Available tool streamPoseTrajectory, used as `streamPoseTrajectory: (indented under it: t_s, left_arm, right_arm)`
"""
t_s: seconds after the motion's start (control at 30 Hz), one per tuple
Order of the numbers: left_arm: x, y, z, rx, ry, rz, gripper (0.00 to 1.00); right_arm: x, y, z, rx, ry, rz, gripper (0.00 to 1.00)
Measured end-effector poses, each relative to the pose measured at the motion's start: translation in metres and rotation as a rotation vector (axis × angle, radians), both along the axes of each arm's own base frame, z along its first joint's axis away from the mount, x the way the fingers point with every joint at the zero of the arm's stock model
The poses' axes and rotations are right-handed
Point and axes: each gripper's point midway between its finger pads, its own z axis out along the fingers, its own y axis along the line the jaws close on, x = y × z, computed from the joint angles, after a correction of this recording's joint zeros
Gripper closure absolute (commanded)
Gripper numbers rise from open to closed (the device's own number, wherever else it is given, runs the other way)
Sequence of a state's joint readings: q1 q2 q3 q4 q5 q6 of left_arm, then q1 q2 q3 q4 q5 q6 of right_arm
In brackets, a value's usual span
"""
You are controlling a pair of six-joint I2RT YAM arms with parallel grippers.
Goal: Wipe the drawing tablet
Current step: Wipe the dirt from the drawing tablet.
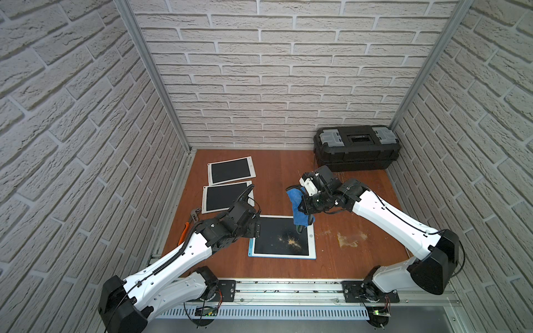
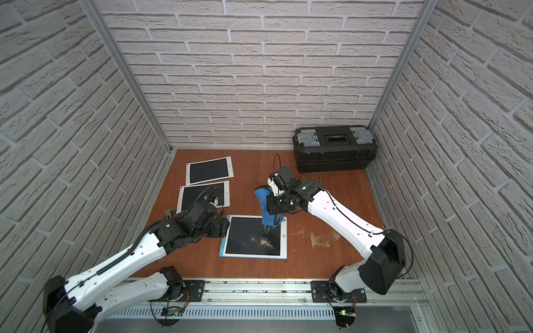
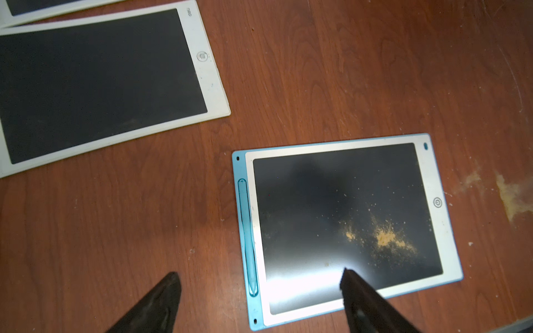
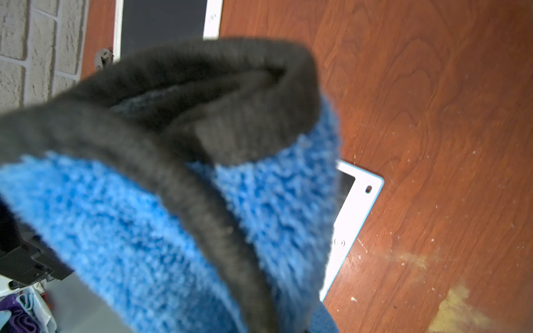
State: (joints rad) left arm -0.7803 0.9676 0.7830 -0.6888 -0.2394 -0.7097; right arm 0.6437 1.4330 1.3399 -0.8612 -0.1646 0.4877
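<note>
In both top views, the dusty tablet [image 1: 277, 248] was laid flat at the front middle of the table [image 1: 360, 259], and a blue cloth [image 1: 294, 201] was held dangling over its far right corner by the pinching right claw [image 1: 302, 209], likely for wiping. In the left wrist view, the left claw [image 3: 259, 275] was spread wide and empty over the tablet's pen-side edge, perhaps to steady it. The right wrist view was filled mostly by the blue cloth.
</note>
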Motion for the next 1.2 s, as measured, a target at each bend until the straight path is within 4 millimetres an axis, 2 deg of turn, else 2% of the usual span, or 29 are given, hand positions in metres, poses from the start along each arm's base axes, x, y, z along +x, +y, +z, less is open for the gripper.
streamPoseTrajectory:
  t_s: [0.2, 0.3, 0.47, 0.6, 0.7, 0.87, 1.0, 1.2]
  left_arm:
    - [0.009, -0.001, 0.003, 0.029, -0.003, 0.026, 0.14]
    - [0.007, 0.002, 0.003, 0.028, 0.007, 0.046, 0.14]
    - [0.003, 0.010, 0.013, 0.010, -0.020, 0.073, 0.14]
    - [0.004, 0.012, 0.026, 0.009, -0.040, 0.076, 0.10]
    - [0.009, 0.007, 0.030, 0.022, -0.037, 0.067, 0.13]
    - [0.012, -0.004, 0.000, 0.102, 0.052, 0.016, 0.18]
    - [0.012, -0.006, -0.024, 0.155, 0.121, -0.017, 0.23]
    - [0.004, 0.006, -0.071, 0.169, 0.266, 0.012, 0.47]
  right_arm:
    - [0.013, -0.006, 0.007, -0.004, -0.082, -0.030, 0.97]
    - [0.019, -0.003, 0.000, -0.017, -0.073, -0.027, 0.97]
    - [0.024, 0.002, -0.017, -0.034, -0.054, -0.011, 0.97]
    - [0.022, -0.001, -0.011, -0.024, -0.070, -0.013, 0.97]
    - [0.021, -0.001, -0.005, -0.017, -0.078, -0.012, 0.97]
    - [0.019, -0.003, -0.008, -0.013, -0.056, -0.017, 0.97]
    - [0.013, -0.006, -0.024, 0.012, 0.019, -0.026, 0.97]
    - [0.003, 0.005, -0.057, 0.065, 0.149, -0.029, 0.97]
